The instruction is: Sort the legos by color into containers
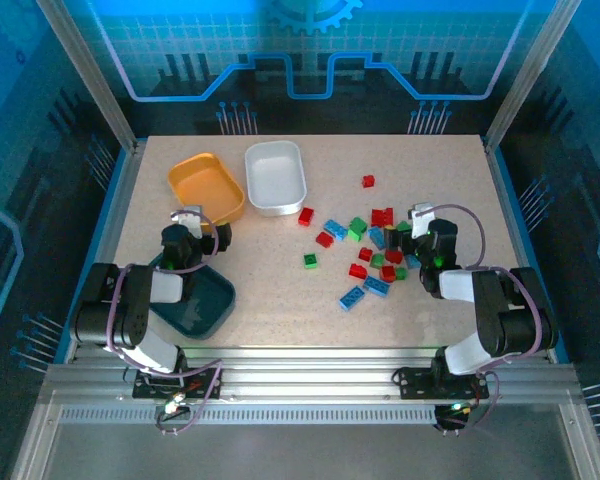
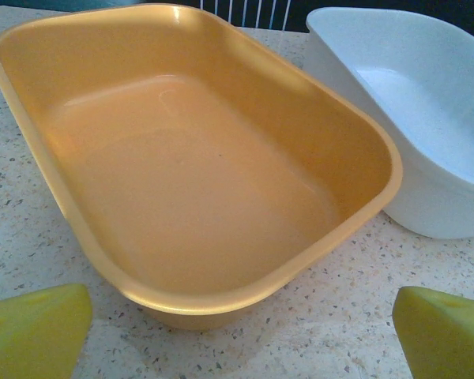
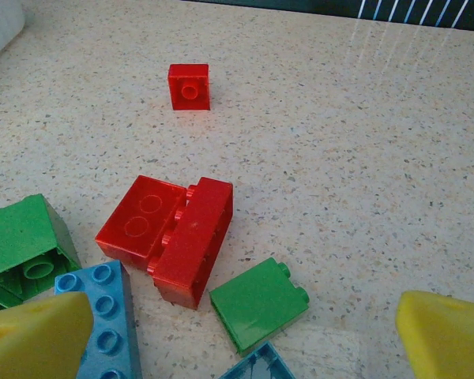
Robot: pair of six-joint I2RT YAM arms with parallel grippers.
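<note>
Legos [image 1: 382,216] loose on table [image 1: 280,300], orange-yellow tub [image 1: 206,185] beside white tub [image 1: 275,177]

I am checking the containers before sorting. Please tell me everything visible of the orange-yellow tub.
The orange-yellow tub is a shallow rounded-rectangular dish of smooth, glossy plastic with sloping walls and a rolled rim. It stands upright and empty on the speckled table, at the far left, close beside the white tub; whether they touch is unclear.

Table [image 1: 280,320]: speckled beige top, blue trim along its sides.
Behind the table: translucent blue back panel [image 1: 310,50], grid and gear pattern.
Beside the table: slanted metal posts [image 1: 85,70], dark side panels [image 1: 20,200].
Table's near edge: ribbed aluminium rails [image 1: 310,385].
Light: cool blue glow.
</note>
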